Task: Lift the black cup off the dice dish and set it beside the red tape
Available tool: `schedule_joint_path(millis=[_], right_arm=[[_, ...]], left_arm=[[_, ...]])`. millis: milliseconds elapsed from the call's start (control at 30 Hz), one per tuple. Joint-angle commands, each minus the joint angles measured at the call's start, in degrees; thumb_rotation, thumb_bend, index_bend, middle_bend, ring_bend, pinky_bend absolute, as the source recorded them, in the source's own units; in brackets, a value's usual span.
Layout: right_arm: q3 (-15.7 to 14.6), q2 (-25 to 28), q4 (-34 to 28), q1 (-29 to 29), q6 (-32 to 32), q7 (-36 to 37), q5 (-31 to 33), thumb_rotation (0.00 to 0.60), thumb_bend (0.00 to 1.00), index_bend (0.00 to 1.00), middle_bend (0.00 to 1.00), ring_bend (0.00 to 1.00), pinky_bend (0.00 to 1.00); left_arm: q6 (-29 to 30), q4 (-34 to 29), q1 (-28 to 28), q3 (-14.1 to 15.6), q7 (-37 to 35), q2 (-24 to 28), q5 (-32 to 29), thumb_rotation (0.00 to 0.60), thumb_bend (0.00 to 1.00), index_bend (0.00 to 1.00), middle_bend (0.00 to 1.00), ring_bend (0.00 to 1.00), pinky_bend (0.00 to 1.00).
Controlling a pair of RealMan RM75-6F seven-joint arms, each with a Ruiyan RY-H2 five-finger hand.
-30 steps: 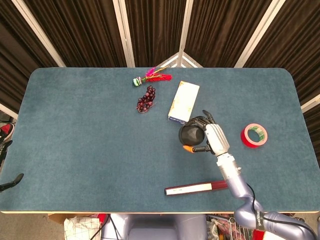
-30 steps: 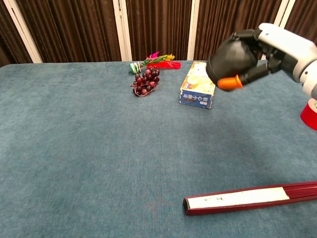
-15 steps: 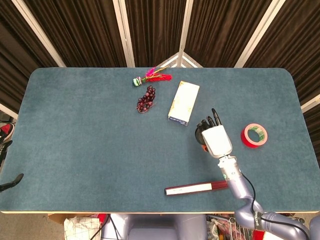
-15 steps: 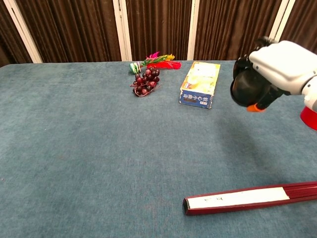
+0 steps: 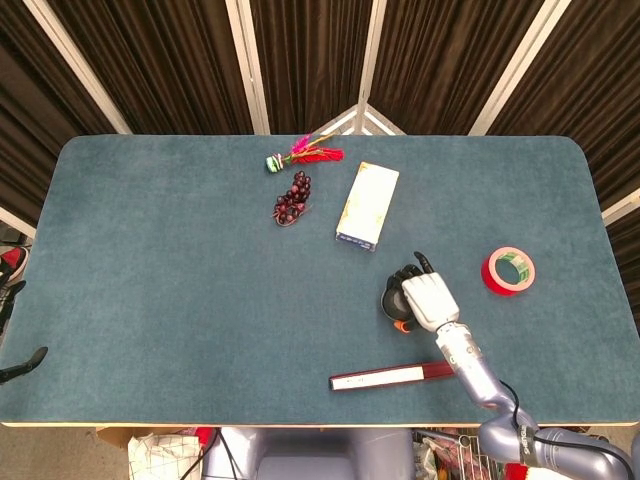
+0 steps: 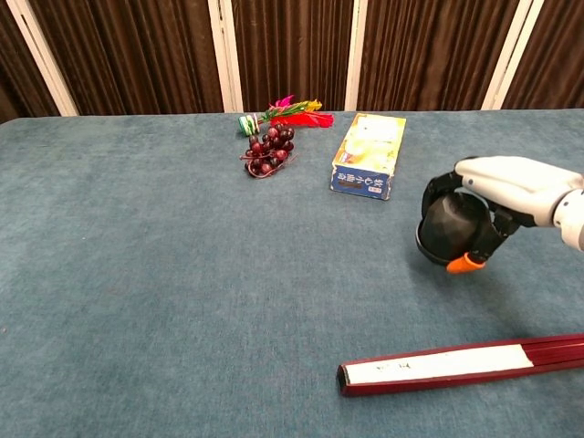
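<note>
the right robot hand (image 6: 497, 201) is grasping the black cup (image 6: 449, 227) low above the surface (image 6: 182, 301), apparently readying placement near the red tape (image 5: 508, 270).

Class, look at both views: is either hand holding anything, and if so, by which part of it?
The right hand holds the black cup, its fingers wrapped around the cup's side wall from above. The left hand shows only in the head view, empty.
</note>
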Motion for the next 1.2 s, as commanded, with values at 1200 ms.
schedule_joint_path(millis=[1200], right_arm=[[-0.96, 0.16, -2.00, 1.97, -0.70, -0.77, 5.07, 0.600, 0.09, 0.14, 0.32, 0.16, 0.00]], left_arm=[[-0.06, -0.09, -0.01, 0.18, 0.31, -0.01, 0.15, 0.600, 0.31, 0.12, 0.00, 0.00, 0.09]])
